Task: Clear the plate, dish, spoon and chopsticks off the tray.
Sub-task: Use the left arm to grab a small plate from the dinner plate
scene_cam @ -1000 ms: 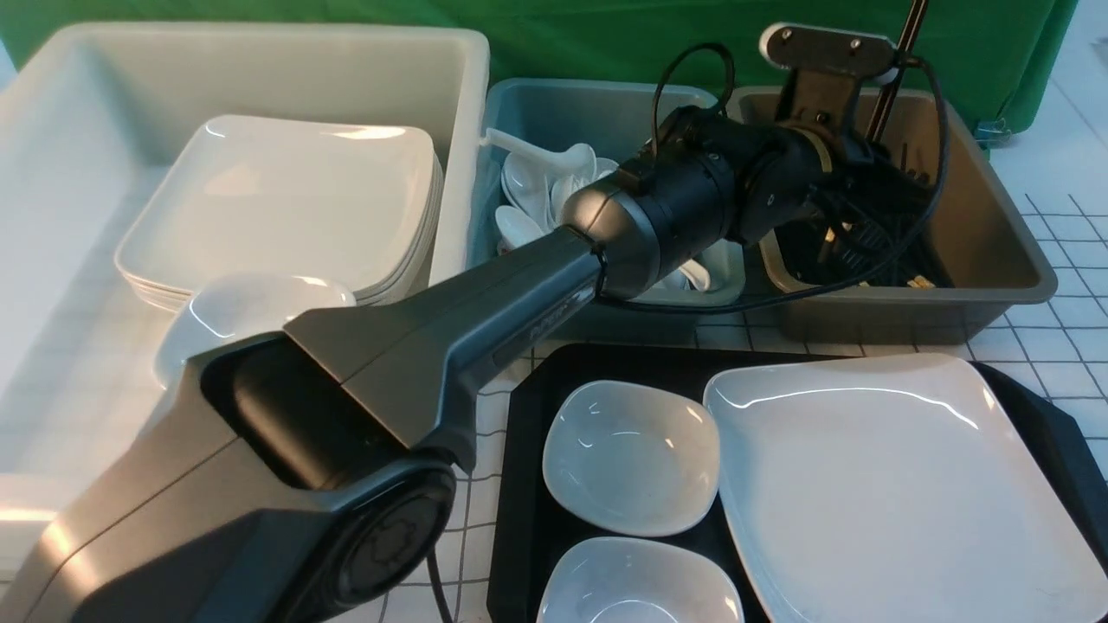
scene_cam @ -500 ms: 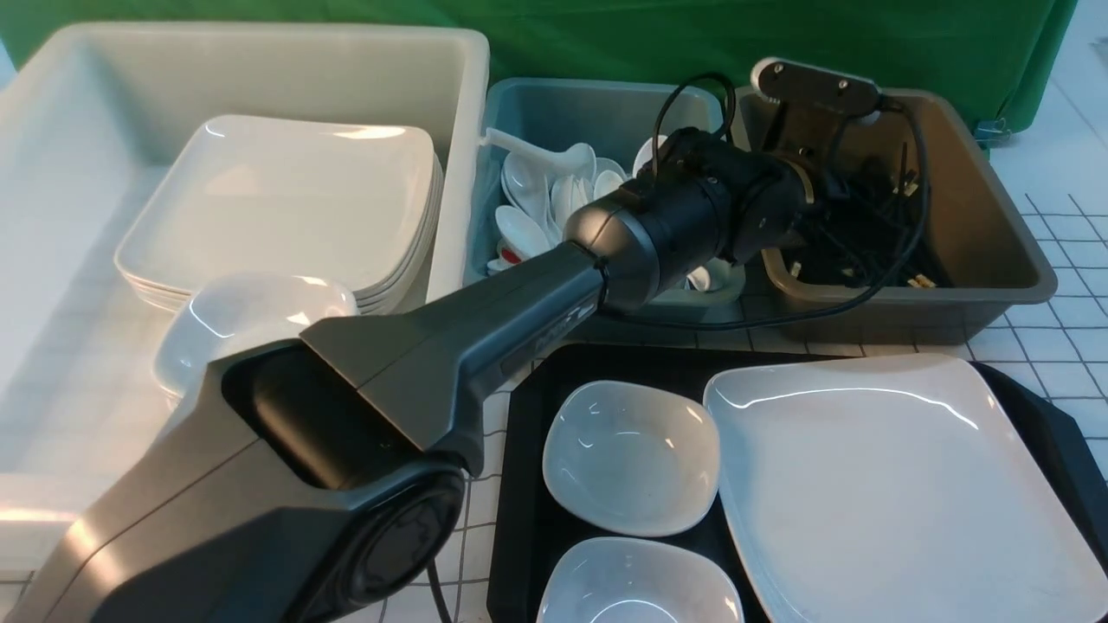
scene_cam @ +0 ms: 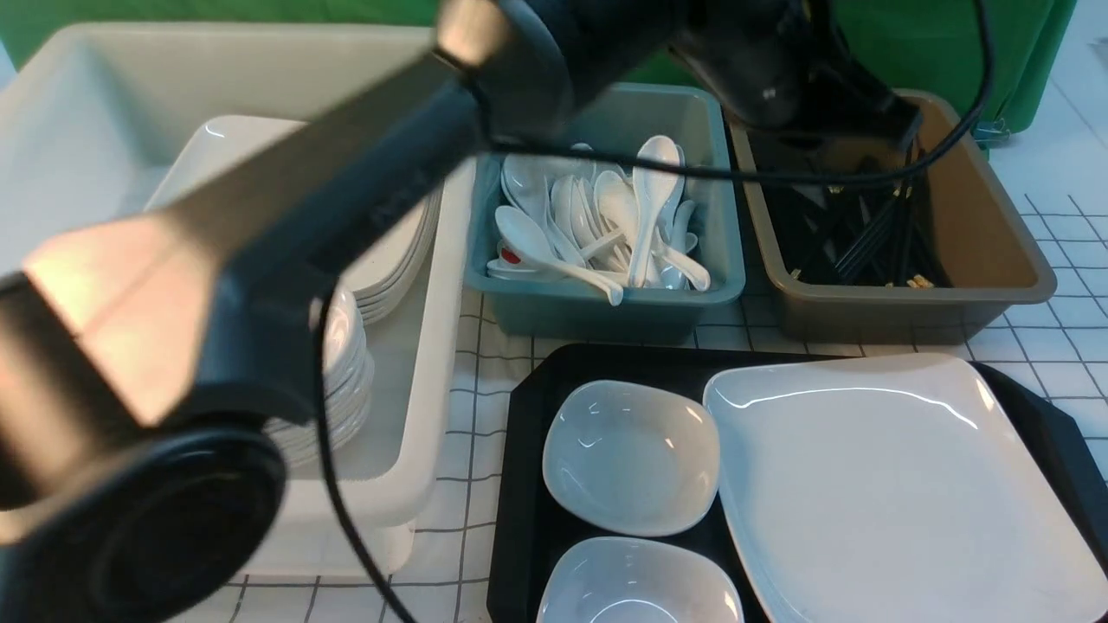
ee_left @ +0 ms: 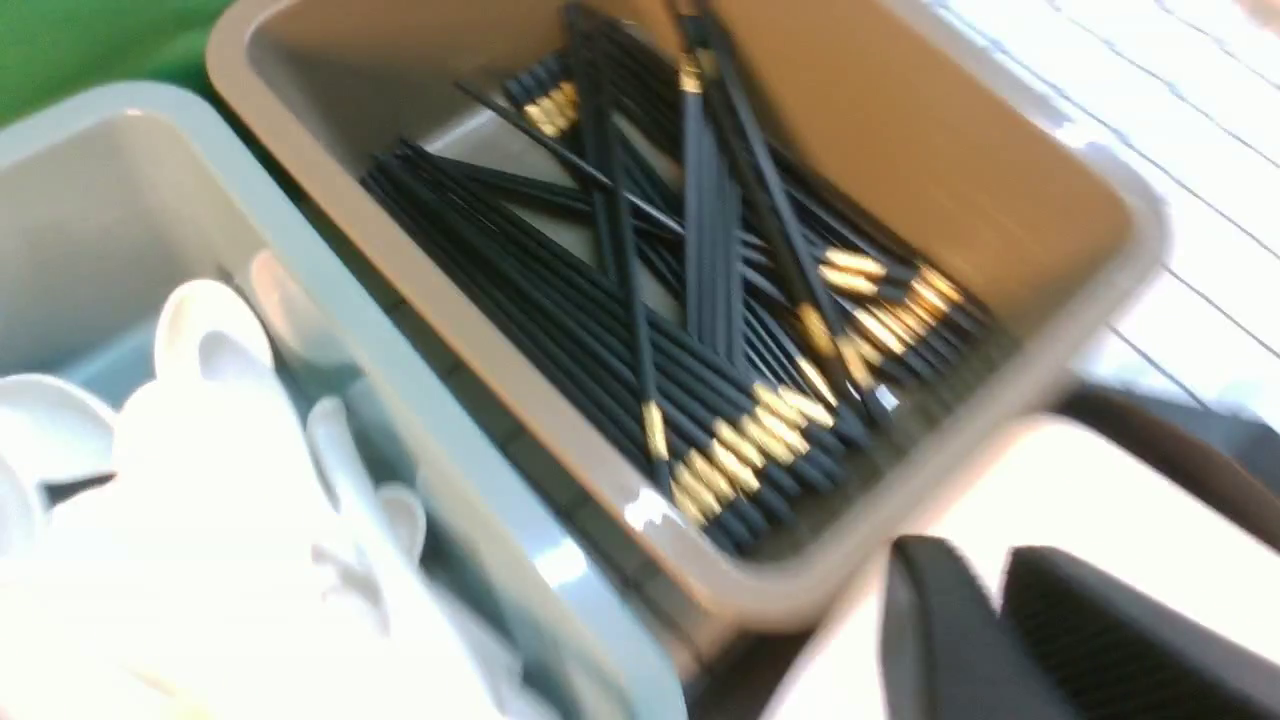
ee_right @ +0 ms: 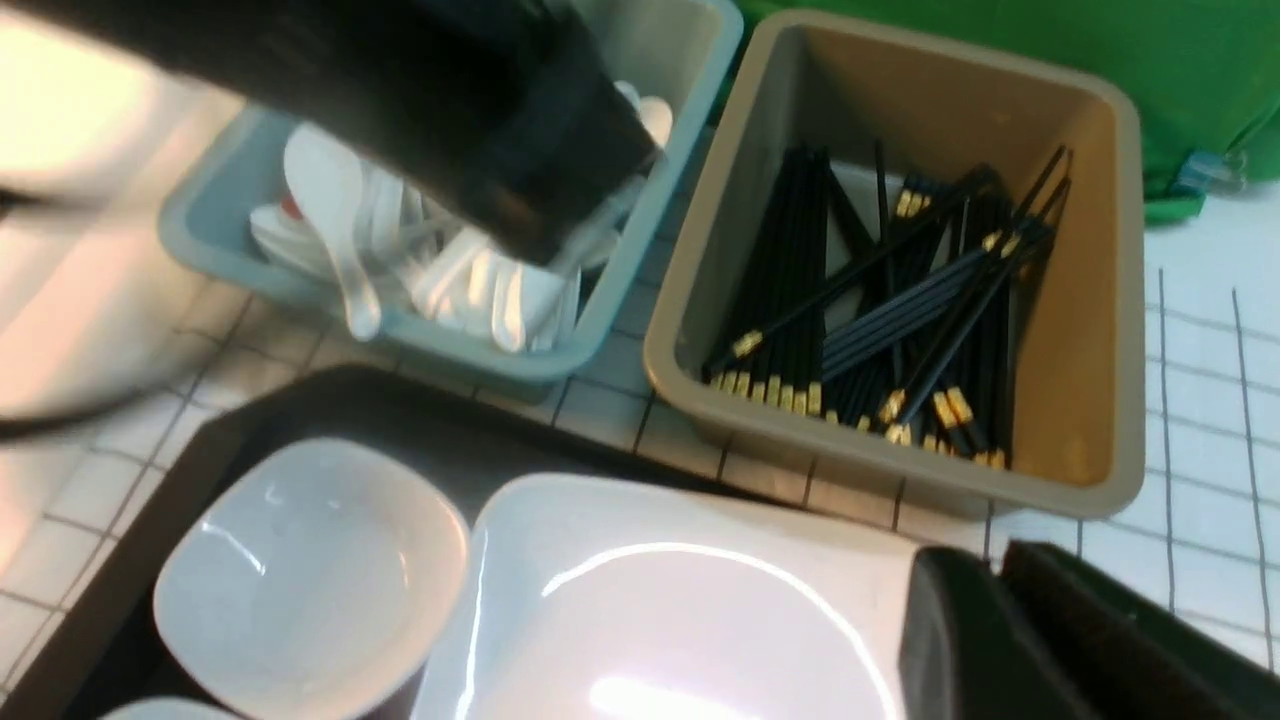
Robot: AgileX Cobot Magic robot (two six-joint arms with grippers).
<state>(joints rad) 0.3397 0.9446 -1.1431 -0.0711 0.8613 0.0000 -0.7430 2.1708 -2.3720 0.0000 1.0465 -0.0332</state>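
From the front, the left arm (scene_cam: 303, 199) reaches over the brown tub (scene_cam: 995, 260) of chopsticks (scene_cam: 857, 238), so that step looks finished. Spoons (scene_cam: 645, 208) fill the teal bin (scene_cam: 606, 316), and the plate (scene_cam: 892, 484) and dishes (scene_cam: 630, 454) remain on the tray (scene_cam: 524, 484). At the left wrist, the left gripper (ee_left: 1000, 570) is clenched on nothing, with chopsticks beyond its fingers. At the right wrist, the right gripper (ee_right: 995, 565), likewise closed and empty, hovers high up, well short of the plate; it needs to open and slip under it. A checked tabletop (scene_cam: 1065, 346) lies beneath and a green backdrop (scene_cam: 1030, 52) behind.

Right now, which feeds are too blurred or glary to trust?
Front view: left arm smeared and out of focus across the left half, plate sharp. Left wrist view: motion blur in parts, chopsticks mostly sharp, spoons blown out white. Right wrist view: mostly sharp, glare streak on the plate, left arm blurred in one corner.
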